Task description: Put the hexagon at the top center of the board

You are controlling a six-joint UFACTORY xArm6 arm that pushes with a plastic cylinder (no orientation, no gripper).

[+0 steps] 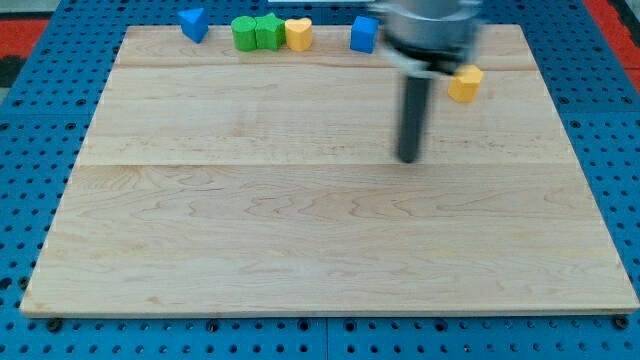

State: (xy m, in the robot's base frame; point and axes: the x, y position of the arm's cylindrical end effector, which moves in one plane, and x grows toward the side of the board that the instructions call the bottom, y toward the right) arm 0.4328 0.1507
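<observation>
Take the yellow hexagon (pixel 465 83) as your landmark: it sits near the board's (pixel 300 250) upper right, well to the right of top center. My tip (pixel 408 158) rests below it and to its left, apart from it, touching nothing; there is no pincer here, only a bare rod holding nothing. The blue cube (pixel 364 33) lies up and left of the hexagon. It looks light, rigid and likely to slide or spin, so push squarely on its right face.
</observation>
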